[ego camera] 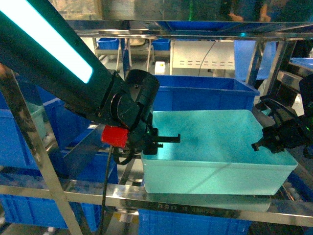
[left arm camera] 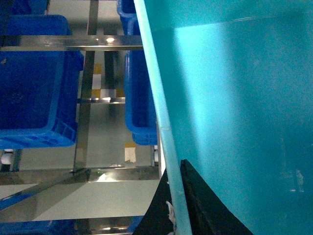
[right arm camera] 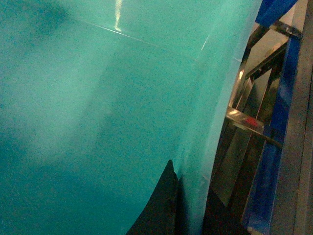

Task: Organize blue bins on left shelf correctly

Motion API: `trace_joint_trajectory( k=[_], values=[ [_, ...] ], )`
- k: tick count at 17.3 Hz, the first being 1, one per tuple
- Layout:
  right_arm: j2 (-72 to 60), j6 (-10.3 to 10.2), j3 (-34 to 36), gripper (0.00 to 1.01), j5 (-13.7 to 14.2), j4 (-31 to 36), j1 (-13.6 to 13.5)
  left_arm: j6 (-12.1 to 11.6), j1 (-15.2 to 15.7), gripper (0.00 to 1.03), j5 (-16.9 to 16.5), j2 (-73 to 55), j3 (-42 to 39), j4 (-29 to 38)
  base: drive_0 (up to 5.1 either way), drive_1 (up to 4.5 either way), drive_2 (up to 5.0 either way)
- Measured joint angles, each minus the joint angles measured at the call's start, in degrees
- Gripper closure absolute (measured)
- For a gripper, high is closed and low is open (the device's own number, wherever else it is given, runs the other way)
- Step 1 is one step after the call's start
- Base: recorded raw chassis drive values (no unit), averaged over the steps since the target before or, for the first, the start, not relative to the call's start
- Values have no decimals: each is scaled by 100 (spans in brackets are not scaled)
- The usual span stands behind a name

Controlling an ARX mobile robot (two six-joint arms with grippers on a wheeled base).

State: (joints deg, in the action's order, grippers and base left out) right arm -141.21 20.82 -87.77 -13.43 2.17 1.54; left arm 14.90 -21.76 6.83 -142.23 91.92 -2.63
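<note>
The pale blue bin [ego camera: 215, 147] sat on the left shelf [ego camera: 195, 199] at its front beam. The left hand [ego camera: 155, 142] pinched its left wall and the right hand [ego camera: 268, 141] its right wall, each closed over the rim, likely to steady a two-handed shift.

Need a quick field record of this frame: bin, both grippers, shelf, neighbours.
bin: pale turquoise bin, empty, on the front beam of the steel shelf
left gripper: shut on the bin's left wall, one finger inside, one outside
right gripper: shut on the bin's right wall, rim between its fingers
neighbours: dark blue crate directly behind the bin
</note>
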Motion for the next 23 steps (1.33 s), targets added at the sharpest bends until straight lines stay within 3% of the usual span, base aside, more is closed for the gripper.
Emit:
trace_joint_trajectory(
  k=[4,9,10,12,13,14,18,21,22,23],
  values=[
    [-319,221,-573,98,39,-743,-2,142,13,101,-170,-286,372,-299,0,0,0],
    [-343,330,-509,98,105,-750,-2,170,17,101,-153,-323,446,-393,0,0,0],
    [-343,437,-511,94,107,-743,-2,179,22,101,-181,-323,450,-380,0,0,0],
    [-350,940,-505,79,-11,-715,-2,142,70,89,-223,-354,474,-195,0,0,0],
    [-387,1268,-492,68,-177,-662,-20,184,129,78,-313,-354,481,35,0,0,0],
    [-398,1375,-481,57,-212,-522,-55,219,186,67,-413,-354,501,199,0,0,0],
    [-393,1333,-407,25,-310,11,-162,269,275,36,-501,-354,503,431,0,0,0],
    [-289,1106,-79,1,-308,553,-190,162,262,10,-494,-214,391,595,0,0,0],
    [-188,1067,116,3,-297,809,-184,122,245,3,-490,-101,264,743,0,0,0],
    [-37,1016,374,3,-269,1204,-173,107,212,5,-485,52,129,850,0,0,0]
  ],
)
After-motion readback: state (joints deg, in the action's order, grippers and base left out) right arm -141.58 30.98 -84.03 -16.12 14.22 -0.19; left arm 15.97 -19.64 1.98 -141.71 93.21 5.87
